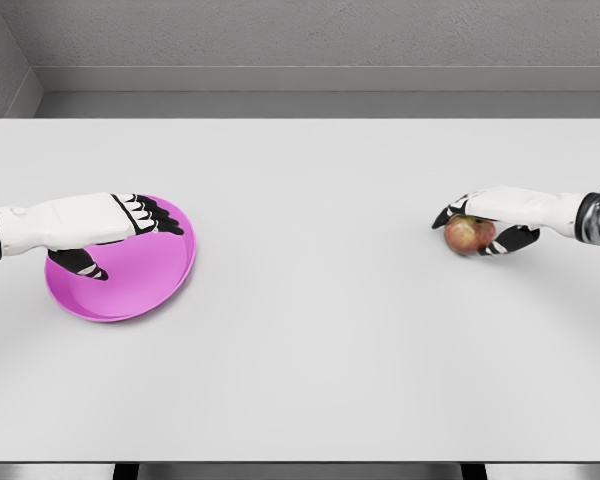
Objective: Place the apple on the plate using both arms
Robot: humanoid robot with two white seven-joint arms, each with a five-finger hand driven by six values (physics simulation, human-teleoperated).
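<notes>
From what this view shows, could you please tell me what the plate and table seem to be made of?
Plate: probably plastic, judging by its uniform magenta colour and soft satin sheen. Table: a smooth, matte, pale grey top, perhaps laminate; a render leaves that open.

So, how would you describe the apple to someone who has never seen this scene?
Look at the white table, toward its right side. There the right hand wraps around a small round fruit: the apple, reddish with yellow patches, far from the pink plate.

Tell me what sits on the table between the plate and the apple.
Nothing: in the head view, only bare white table lies between the pink plate and the apple.
</notes>
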